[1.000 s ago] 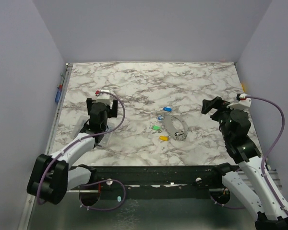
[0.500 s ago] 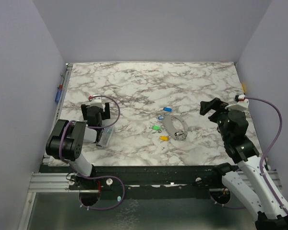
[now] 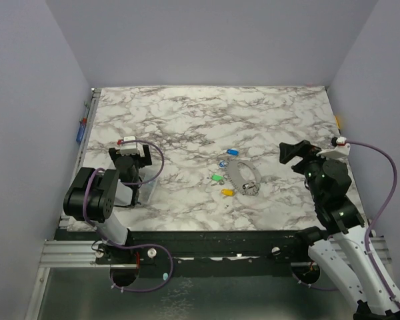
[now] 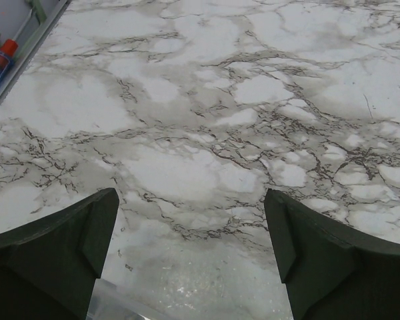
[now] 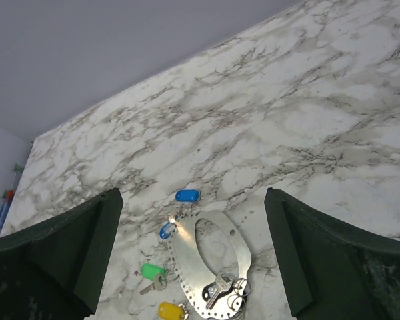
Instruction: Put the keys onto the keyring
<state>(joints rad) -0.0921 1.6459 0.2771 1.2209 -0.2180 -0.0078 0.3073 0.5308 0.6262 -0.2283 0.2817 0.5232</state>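
- Reach step: right end effector (image 5: 190, 200), spread and empty, faces the keys (image 5: 153, 271).
- Left end effector (image 4: 190, 207), also spread, is well apart.
- Next, probably: pinch one thin key precisely.

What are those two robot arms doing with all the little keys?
They have not touched anything yet. The keys, with blue, green and yellow tags, lie in the middle of the marble table, on and around a silvery oval plate. The right gripper hangs well above and to the right of them with its fingers open, holding nothing. The left gripper is off to the side by a clear plastic tray, its fingers open too. No key has been picked up yet.
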